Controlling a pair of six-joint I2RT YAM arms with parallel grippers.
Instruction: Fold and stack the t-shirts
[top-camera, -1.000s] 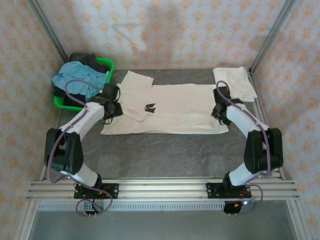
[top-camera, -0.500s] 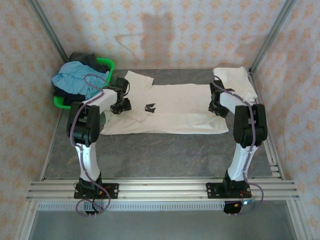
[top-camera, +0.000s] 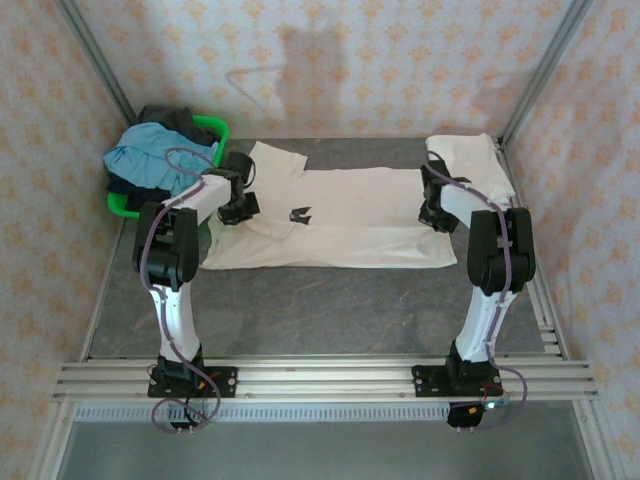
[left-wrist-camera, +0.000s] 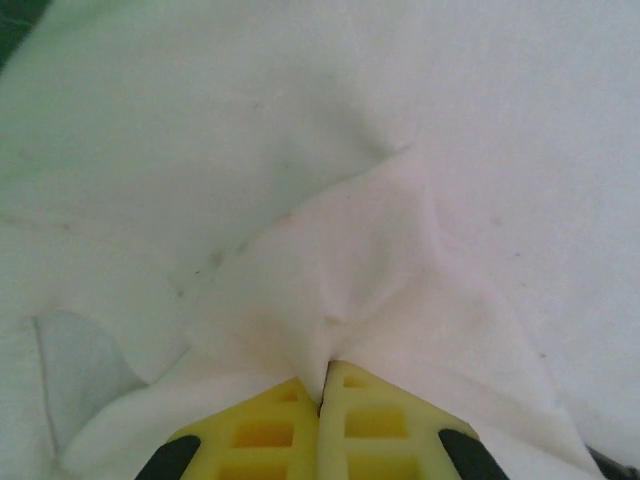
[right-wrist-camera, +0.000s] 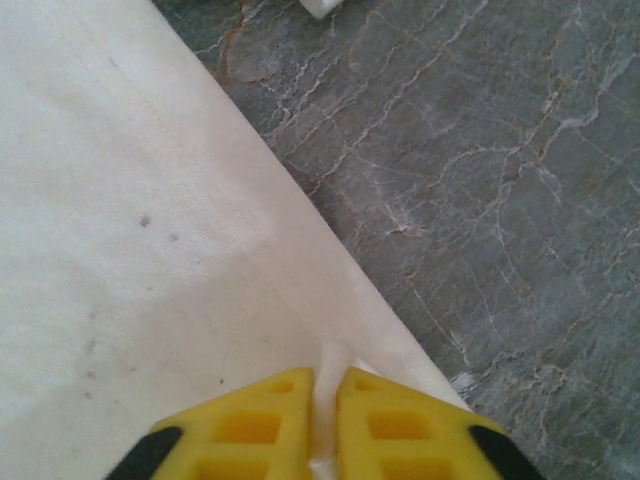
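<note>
Two pinches, as I see it: left gripper (left-wrist-camera: 322, 388) and right gripper (right-wrist-camera: 326, 398) each clamp the t-shirt (top-camera: 350, 228) spread on the desk (top-camera: 300, 310). The green basket (top-camera: 218, 132) holds a blue garment (top-camera: 150, 160) and a dark garment (top-camera: 176, 118).

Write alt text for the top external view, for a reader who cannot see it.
Over a grey table, the left gripper and right gripper are shut on opposite ends of a cream t-shirt spread flat. A folded t-shirt lies back right; a green basket of clothes sits back left.
</note>
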